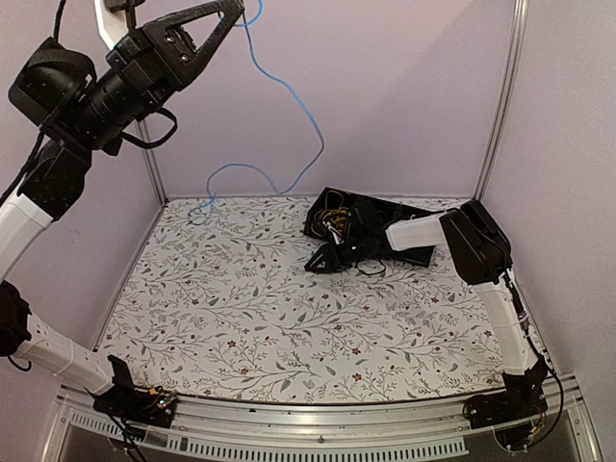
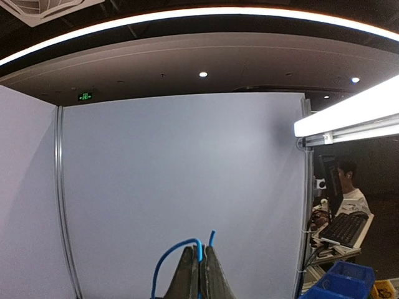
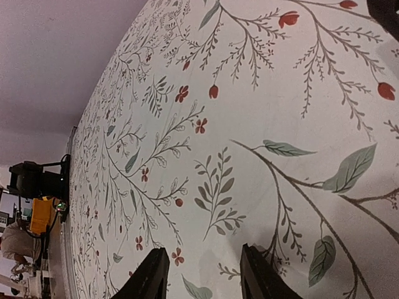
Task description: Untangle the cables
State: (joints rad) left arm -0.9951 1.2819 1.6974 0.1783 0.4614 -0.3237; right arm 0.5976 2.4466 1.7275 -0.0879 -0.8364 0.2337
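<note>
My left gripper (image 1: 231,10) is raised high at the back left and is shut on the blue cable (image 1: 289,91). The cable hangs from it in a long curve down to the table's far edge (image 1: 207,207). In the left wrist view the blue cable (image 2: 201,248) is pinched between the closed fingertips (image 2: 201,255). A tangle of yellow-orange and black cables (image 1: 337,226) lies in the black tray (image 1: 385,214) at the back right. My right gripper (image 1: 322,258) is open and empty, low over the table beside the tray; its fingers (image 3: 153,274) show only the tablecloth between them.
The table has a floral cloth (image 1: 269,308) and is closed in by pale walls at the back and sides. A metal rail (image 1: 318,419) runs along the near edge.
</note>
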